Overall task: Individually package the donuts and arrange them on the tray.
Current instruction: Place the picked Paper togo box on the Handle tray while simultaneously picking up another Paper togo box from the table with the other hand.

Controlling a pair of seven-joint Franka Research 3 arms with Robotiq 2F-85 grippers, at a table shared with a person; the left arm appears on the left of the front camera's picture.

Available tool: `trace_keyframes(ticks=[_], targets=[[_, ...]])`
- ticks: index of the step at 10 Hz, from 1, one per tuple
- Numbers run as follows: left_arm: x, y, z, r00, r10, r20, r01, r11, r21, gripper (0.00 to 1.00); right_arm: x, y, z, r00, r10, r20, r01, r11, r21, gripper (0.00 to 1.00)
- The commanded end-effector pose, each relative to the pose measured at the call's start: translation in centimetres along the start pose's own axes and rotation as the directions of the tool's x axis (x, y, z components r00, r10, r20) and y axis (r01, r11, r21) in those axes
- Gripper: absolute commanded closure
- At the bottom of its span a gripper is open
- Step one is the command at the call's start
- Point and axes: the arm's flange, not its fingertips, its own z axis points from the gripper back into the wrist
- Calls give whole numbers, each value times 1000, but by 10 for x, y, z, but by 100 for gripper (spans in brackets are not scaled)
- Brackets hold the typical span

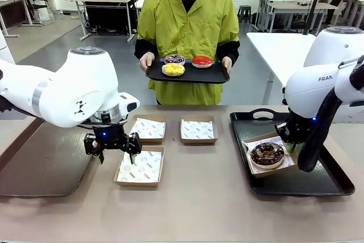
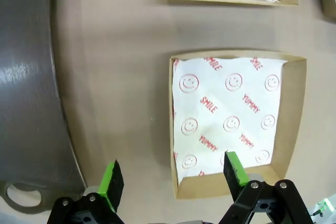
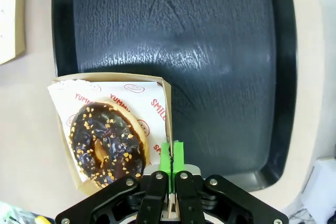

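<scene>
Boxes (image 1: 139, 167) crowd mid-table; tray (image 1: 319, 178) mostly bare.

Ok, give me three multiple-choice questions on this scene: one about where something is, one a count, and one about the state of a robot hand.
1. Where is the chocolate donut? A) on the person's tray B) in a box held over the table tray C) on the bare table
2. How many donuts lie on the person's tray? A) two B) four C) three
3. The robot's left hand is A) open B) shut on a box C) holding a donut
Answers: 1 B, it sits in the paper-lined box held over the black tray; 2 C, one yellow, one red, one speckled; 3 A, its fingers stand apart, gripping nothing.
</scene>
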Motion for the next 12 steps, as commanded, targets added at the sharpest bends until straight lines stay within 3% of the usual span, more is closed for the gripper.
trace_keyframes(ticks=[1, 9, 10, 11, 12], targets=[[10, -4, -11, 999, 10, 36, -11, 1000, 1, 0, -6, 1, -17, 1000, 18, 13, -18, 1000, 21, 99], [13, -7, -17, 1000, 5, 14, -5, 1000, -1, 0, -5, 2, -27, 999, 29, -41, -29, 1000, 13, 99], [14, -7, -17, 1000, 10, 10, -10, 1000, -8, 60, -6, 1, -27, 998, 34, -53, -33, 999, 18, 39], [15, -7, -17, 1000, 12, 8, -12, 1000, -9, 60, -6, 1, -27, 998, 29, -58, -28, 999, 22, 39], [16, -7, -18, 1000, 13, 7, -13, 1000, -8, 100, -5, 0, -26, 998, 26, -58, -25, 999, 22, 0]])
